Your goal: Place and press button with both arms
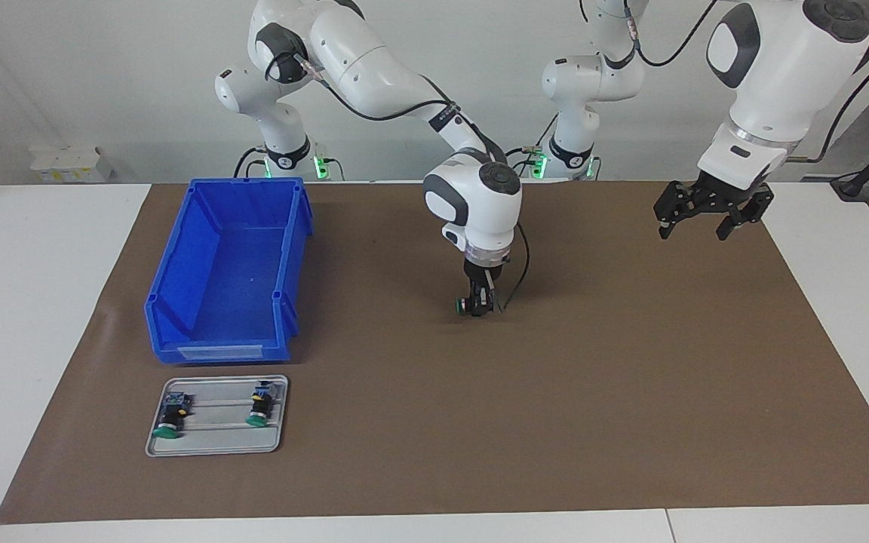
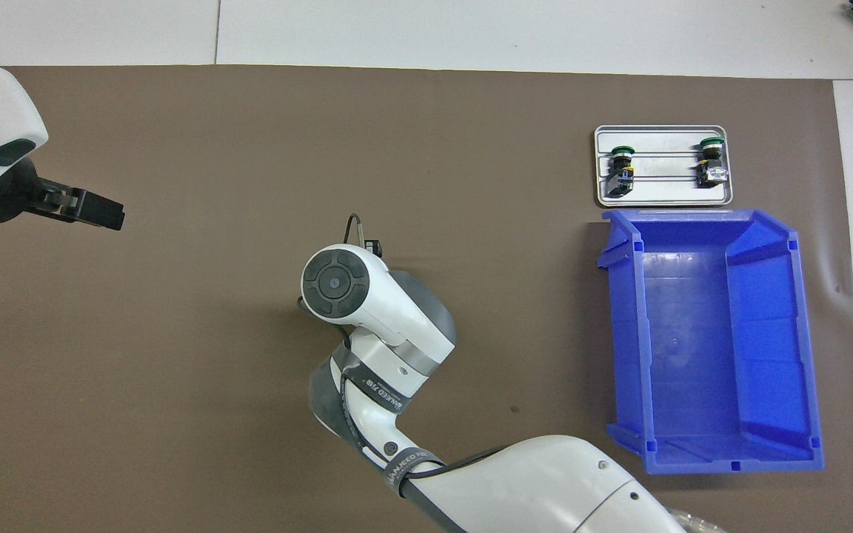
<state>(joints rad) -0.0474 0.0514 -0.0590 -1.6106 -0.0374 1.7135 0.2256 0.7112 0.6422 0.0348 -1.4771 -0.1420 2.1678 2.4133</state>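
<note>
Near the middle of the brown mat (image 1: 631, 392), the right gripper (image 1: 480, 302) points straight down and sits low, at the mat. Between its fingers is the button (image 1: 465, 305), lying on its side with its green cap sticking out toward the right arm's end of the table. I cannot tell if the fingers squeeze the button or have let go of it (they are very close around it either way). From above, the right arm's big white wrist (image 2: 356, 292) hides both the gripper and the button. The left gripper (image 1: 712, 210) hangs high in the air over the left arm's end of the mat, and its fingers are spread wide apart with nothing in them; that arm just waits. A blue bin (image 1: 227, 264) sits on the mat toward the right arm's end of the table. Just beside the bin, farther from the robots, lies a small grey tray (image 1: 216, 445). On the tray rest two other green-capped buttons (image 1: 172, 415), lying down with a gap between them.
</note>
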